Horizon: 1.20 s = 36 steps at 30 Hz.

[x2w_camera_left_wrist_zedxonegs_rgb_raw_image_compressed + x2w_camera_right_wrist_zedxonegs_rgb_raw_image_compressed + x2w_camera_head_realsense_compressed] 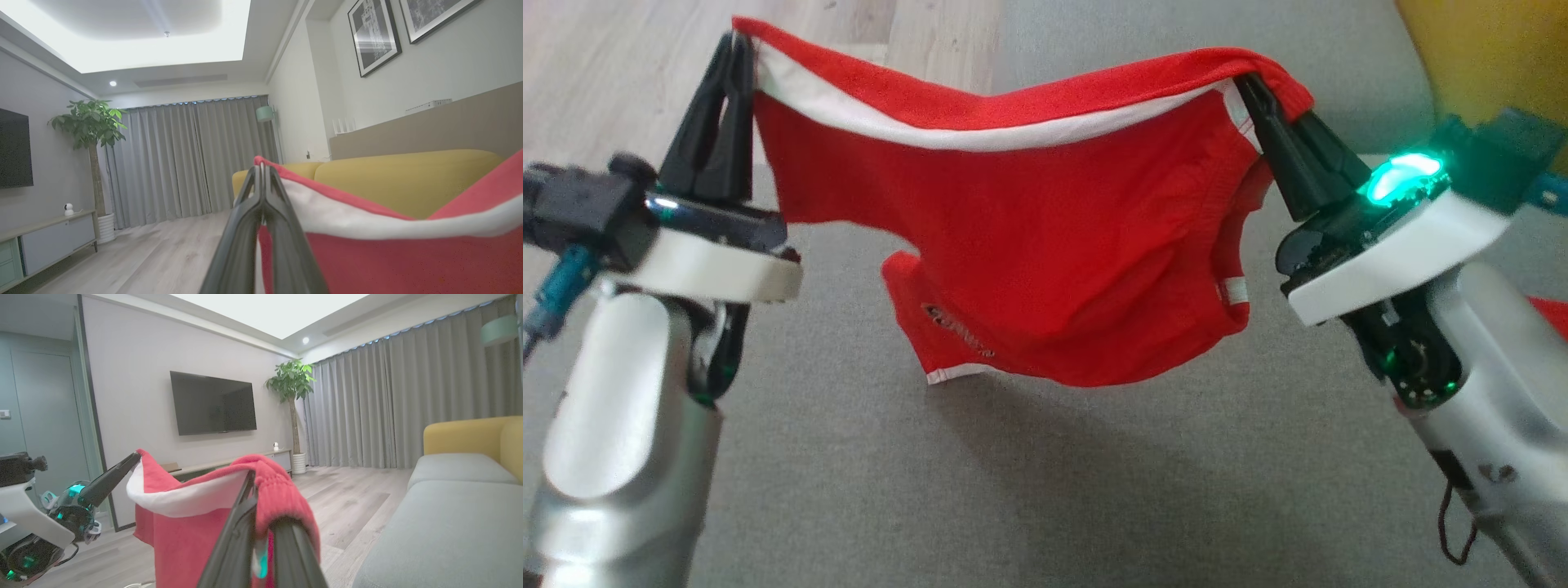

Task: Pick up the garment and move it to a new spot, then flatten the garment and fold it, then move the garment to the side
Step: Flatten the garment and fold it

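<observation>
The red fabric garment with white band (1029,269) hangs between the left end effector (737,45) and the right end effector (1248,86), both clamped on it; placing, flattening and folding are left, I judge.

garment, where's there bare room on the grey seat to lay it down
The grey seat is bare under the hanging garment, between the arms of the left gripper and right gripper, and behind it up to the yellow sofa back. It is tighter at the right edge, where a red item lies.
</observation>
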Tool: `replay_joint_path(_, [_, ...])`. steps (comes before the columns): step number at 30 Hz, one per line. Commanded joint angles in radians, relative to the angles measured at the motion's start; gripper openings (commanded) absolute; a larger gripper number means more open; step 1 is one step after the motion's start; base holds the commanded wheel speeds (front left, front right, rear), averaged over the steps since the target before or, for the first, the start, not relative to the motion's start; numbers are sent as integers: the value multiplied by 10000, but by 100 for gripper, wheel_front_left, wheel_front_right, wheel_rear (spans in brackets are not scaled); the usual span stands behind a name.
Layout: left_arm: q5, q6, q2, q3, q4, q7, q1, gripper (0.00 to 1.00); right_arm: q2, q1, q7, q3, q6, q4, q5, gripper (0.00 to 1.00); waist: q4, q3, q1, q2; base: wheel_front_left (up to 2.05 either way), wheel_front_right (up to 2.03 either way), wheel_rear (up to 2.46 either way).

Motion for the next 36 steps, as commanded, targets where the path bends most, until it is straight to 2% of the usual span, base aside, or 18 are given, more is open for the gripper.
replay_joint_path(1, [-46,20,377,315,-287,110,-568,0,-130,-339,113,-66,-7,-275,129,0,38,141,2,0,0,0,0])
replay_joint_path(5, [-150,102,479,310,-90,674,-1087,0,-207,-855,779,-103,-7,47,456,0,101,811,2,0,0,0,0])
replay_joint_path(9, [78,485,332,349,544,603,-2092,0,-324,-2097,853,144,-7,893,-23,0,147,1808,2,0,0,0,0])
replay_joint_path(15, [665,1255,24,564,1952,-989,-4573,0,-413,-5066,-574,418,-7,2772,-1348,0,342,2859,2,0,0,0,0])
replay_joint_path(18, [790,1496,-159,672,2386,-1476,-5598,0,-422,-6305,-1454,490,-7,3622,-2018,0,470,3097,2,0,0,0,0])
replay_joint_path(21, [796,1541,-388,703,2579,-1640,-5954,0,-431,-6964,-1799,687,-7,4191,-2395,0,605,3269,2,0,0,0,0])
replay_joint_path(27, [499,1237,-1071,539,3158,-1682,-4199,0,-654,-6039,-1942,2031,-7,4612,-2188,0,747,3419,2,0,0,0,0])
replay_joint_path(36, [-117,928,-2044,1041,3408,-1685,768,0,-1083,-2225,-1951,3893,-7,3639,-625,0,601,3025,2,0,0,0,0])
